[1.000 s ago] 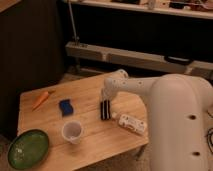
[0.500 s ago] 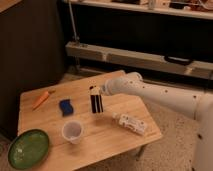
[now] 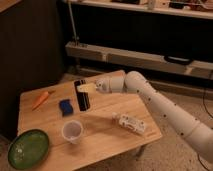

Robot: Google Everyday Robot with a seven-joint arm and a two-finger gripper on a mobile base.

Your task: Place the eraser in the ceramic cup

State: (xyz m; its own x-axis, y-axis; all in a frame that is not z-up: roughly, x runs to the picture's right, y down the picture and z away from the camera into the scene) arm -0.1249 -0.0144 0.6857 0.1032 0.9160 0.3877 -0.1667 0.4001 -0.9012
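End effector: the end effector (image 3: 86,88) is over the rear middle of the table (image 3: 102,140), at the tip of the white arm (image 3: 160,102) that reaches in from the right; its pale fingers are clamped on the upper part of the eraser.
Eraser: the eraser (image 3: 82,101), a flat black block with pale lengthwise stripes, is held in that grip with its long side hanging down toward the table. It is just right of the blue block; whether its lower end touches the wood cannot be told.
Ceramic cup: the ceramic cup (image 3: 72,131) stands upright and mouth-up near the front of the table, nearer the camera than the eraser and apart from it, with nothing visible inside.
Blue block: the blue block (image 3: 65,107) lies flat on the table between the carrot and the eraser.
Carrot: the carrot (image 3: 41,99) lies at the back left of the table.
Green plate: the green plate (image 3: 28,148) sits at the front left corner, left of the cup.
White bottle: the white bottle (image 3: 131,123) lies on the right side of the table, below the arm.
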